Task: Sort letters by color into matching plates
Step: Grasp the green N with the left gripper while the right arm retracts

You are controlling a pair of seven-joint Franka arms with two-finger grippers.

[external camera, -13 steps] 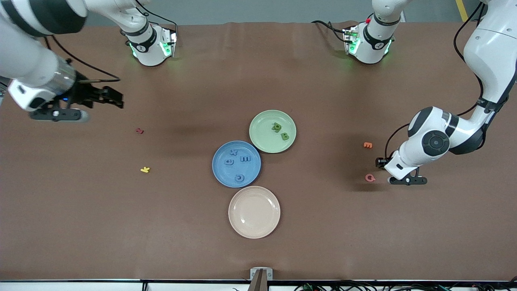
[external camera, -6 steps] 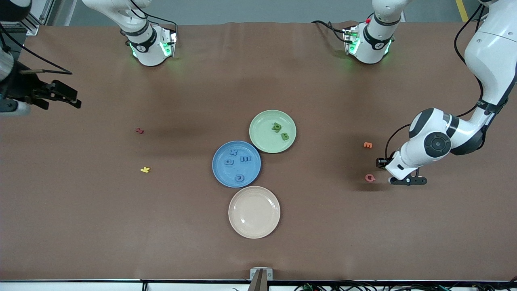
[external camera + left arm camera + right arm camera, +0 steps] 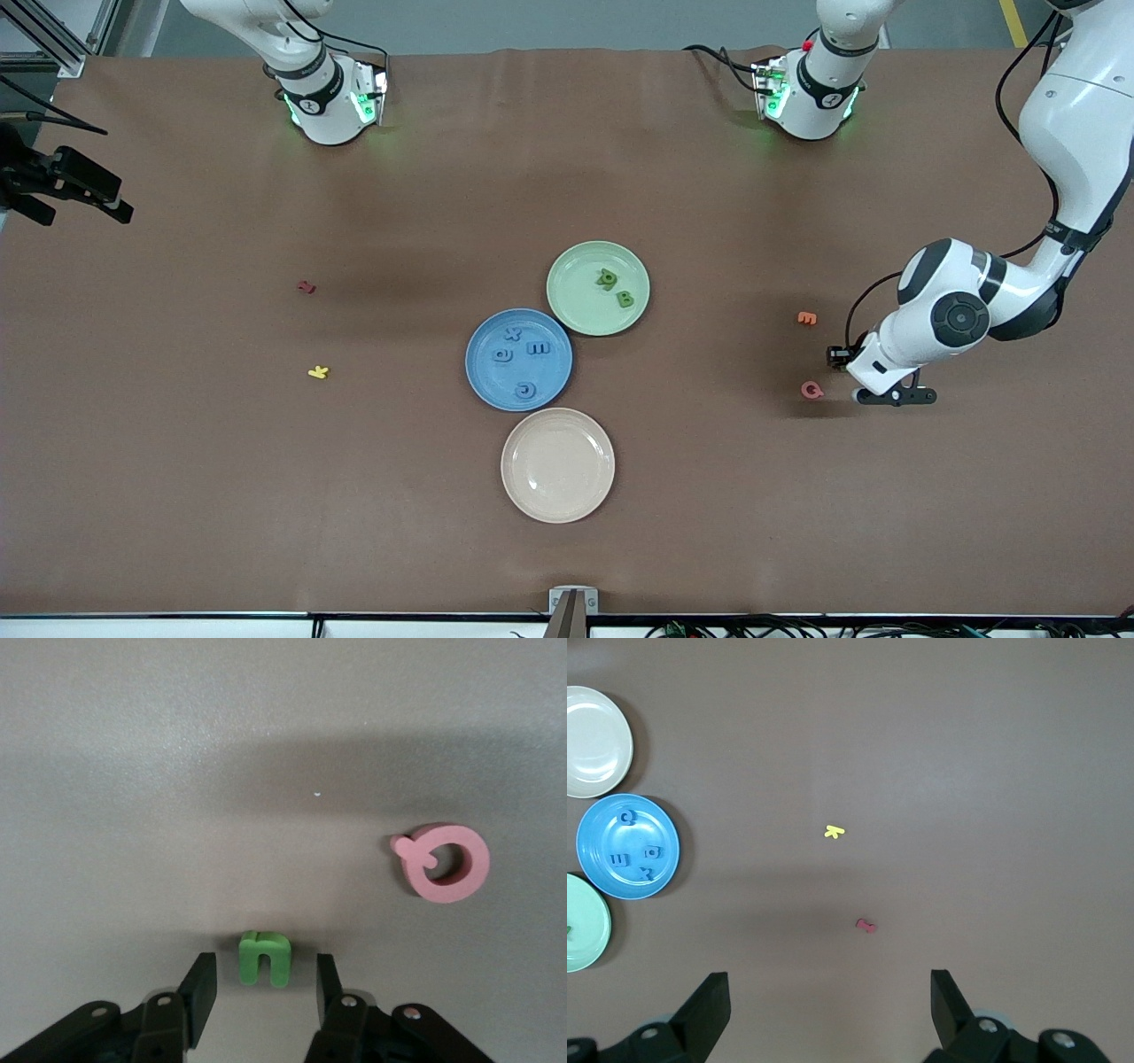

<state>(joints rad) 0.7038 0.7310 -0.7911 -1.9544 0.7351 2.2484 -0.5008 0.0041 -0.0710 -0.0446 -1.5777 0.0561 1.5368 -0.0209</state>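
Left gripper (image 3: 260,992) low at table, left arm's end, fingers apart straddling green letter (image 3: 265,958), not yet clamped; letter hidden in front view. Pink Q (image 3: 811,389) beside. Right gripper (image 3: 828,1014) jaws wide, raised over right arm's table end, waiting.

We count three plates: one blue plate (image 3: 485,381), one pale green plate (image 3: 571,301) and one beige plate (image 3: 557,465). On the blue plate we count four blue letters (image 3: 537,348), and on the pale green plate two green letters (image 3: 625,299). One more green letter (image 3: 264,958) lies on the table in the left wrist view, which makes three green ones that we can see. We also count four letters of other colours, one each: a red letter (image 3: 306,287), a yellow letter (image 3: 318,372), an orange letter (image 3: 806,318) and a pink letter (image 3: 811,389)
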